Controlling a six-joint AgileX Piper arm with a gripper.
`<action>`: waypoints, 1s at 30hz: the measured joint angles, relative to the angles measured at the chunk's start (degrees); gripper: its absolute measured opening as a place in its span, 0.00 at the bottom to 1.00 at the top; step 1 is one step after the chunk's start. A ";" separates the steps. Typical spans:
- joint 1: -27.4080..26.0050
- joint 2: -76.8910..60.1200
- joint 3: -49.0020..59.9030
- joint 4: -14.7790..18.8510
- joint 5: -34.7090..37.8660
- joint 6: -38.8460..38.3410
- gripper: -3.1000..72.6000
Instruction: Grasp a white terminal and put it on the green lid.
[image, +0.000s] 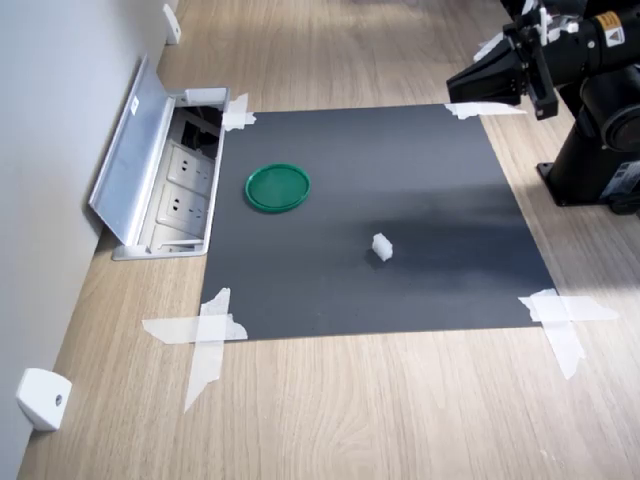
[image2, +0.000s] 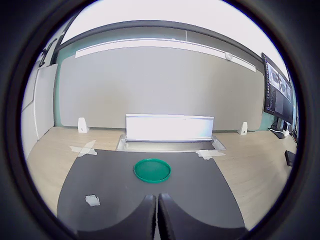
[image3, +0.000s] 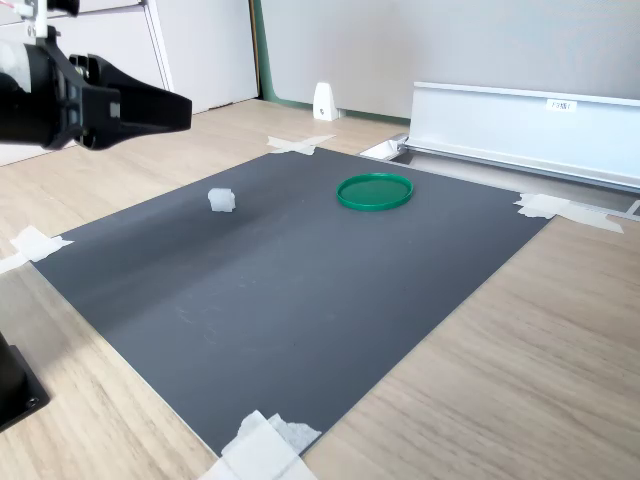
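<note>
The tiny white blocky plastic terminal (image: 381, 246) lies loose on the dark grey mat (image: 420, 270), which is held down at its corners by white tape strips (image: 205, 335) so that it cannot slide on the pale wooden desk (image: 330, 420). In the first exterior view the flat round dark-green plastic lid (image: 277, 187) with its raised rim sits well apart from the terminal, at about ten o'clock from it, near the open metal desk socket box (image: 165, 180); a white wedge-shaped plastic piece (image: 42, 398) rests off the mat by the wall. The lid lies rim up and bare, so it is ready to receive the piece. The black gripper (image: 470, 85) hangs high above the mat's far corner in the first exterior view, stretched roughly level and aimed across the mat, holding nothing. In the wrist view its two fingers (image2: 144, 215) meet edge to edge, so the claw is closed and empty. I judge that the reach has not begun: the claw must spread, drop and swing toward the terminal, which lies off to one side of its line.
</note>
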 joint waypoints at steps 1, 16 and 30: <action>0.00 1.05 -1.23 0.13 1.01 -0.63 0.03; 0.00 33.93 -29.00 0.30 29.12 -10.07 0.03; 0.00 62.09 -51.04 -4.49 45.52 -10.32 0.12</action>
